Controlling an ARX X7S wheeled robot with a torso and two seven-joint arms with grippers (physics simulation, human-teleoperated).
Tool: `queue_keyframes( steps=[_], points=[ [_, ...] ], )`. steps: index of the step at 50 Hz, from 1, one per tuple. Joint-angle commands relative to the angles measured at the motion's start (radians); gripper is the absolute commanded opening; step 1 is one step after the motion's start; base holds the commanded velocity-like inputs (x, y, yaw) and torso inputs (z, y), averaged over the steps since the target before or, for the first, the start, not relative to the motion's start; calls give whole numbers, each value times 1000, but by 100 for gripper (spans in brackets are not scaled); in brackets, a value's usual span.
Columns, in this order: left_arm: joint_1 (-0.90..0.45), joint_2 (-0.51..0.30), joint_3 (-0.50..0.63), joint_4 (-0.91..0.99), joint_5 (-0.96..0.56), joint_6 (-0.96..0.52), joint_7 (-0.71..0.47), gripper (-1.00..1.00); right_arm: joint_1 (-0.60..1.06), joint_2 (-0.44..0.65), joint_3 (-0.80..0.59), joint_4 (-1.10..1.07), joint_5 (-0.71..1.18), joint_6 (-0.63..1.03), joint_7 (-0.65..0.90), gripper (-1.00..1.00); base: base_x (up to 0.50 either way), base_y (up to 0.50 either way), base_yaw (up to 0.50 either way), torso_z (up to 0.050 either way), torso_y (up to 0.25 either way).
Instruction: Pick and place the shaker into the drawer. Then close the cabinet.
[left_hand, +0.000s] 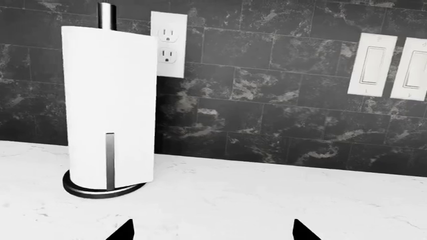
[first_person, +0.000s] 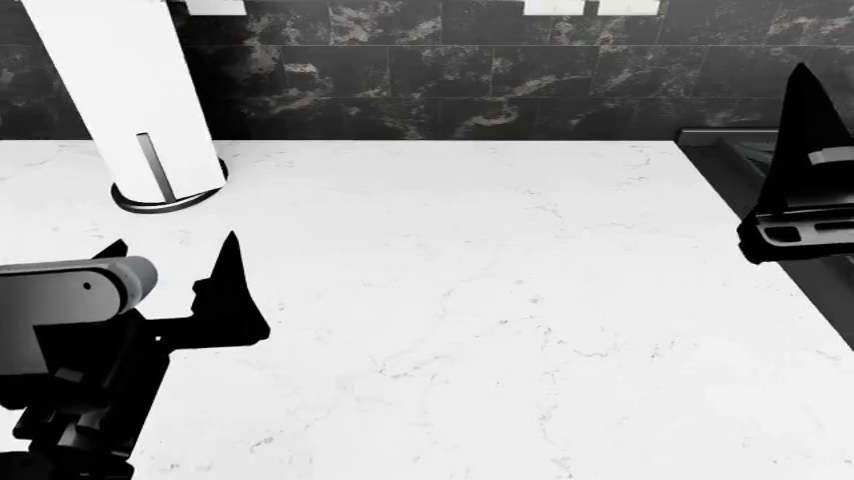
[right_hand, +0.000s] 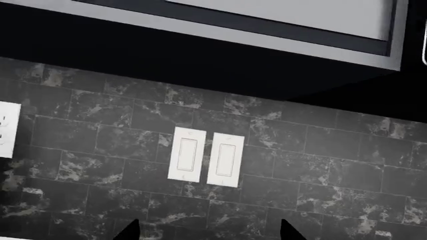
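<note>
Both jaws gape, empty. Left wrist: left gripper (left_hand: 212, 231) tips low in frame, towel roll (left_hand: 110, 107) upper left, which I could topple. Head: counter (first_person: 467, 300) and towel roll, no shaker or drawer. Right wrist: right gripper (right_hand: 210, 231) faces switches (right_hand: 205, 157); I'm searching blind.

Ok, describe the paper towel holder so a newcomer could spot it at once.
Start at the white marble countertop and follow it to the dark tiled backsplash. At its left end stands the white paper towel roll on a round metal-based holder, the only upright object there, just beside the white wall outlet.
</note>
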Motion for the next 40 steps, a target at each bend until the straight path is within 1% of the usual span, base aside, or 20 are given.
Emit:
queue_keyframes(
  steps=[1, 8, 15, 19, 21, 24, 27, 40],
  points=[
    [4, -4, -2, 5, 1, 0, -1, 100, 7, 3, -10, 0, 4, -5, 8, 100, -1, 500, 0, 0, 0],
    [-16, -4, -6, 12, -18, -22, 0, 100, 1, -1, -7, -1, -3, -6, 2, 100, -1, 500, 0, 0, 0],
    [-6, 6, -1, 4, -3, -21, 6, 100, -11, -6, 3, -1, -14, -6, -10, 100, -1, 500, 0, 0, 0],
    [-44, 0, -14, 19, -45, -51, -3, 100, -15, -10, 5, -1, -23, -5, -16, 100, -1, 500, 0, 0, 0],
    [-20, 4, -6, 9, -18, -34, 2, 100, -20, -12, 7, -2, -26, -5, -18, 100, -1, 500, 0, 0, 0],
    [-33, 1, -11, 16, -34, -44, -2, 100, -22, -12, 8, -3, -26, -6, -17, 100, -1, 500, 0, 0, 0],
    [-9, 5, -4, 7, -7, -26, 3, 100, -24, -11, 9, -4, -24, -8, -14, 100, -1, 500, 0, 0, 0],
    [13, 0, -2, -1, 9, -8, 8, 100, -28, -15, 7, -7, -32, -10, -17, 100, -1, 500, 0, 0, 0]
  ],
)
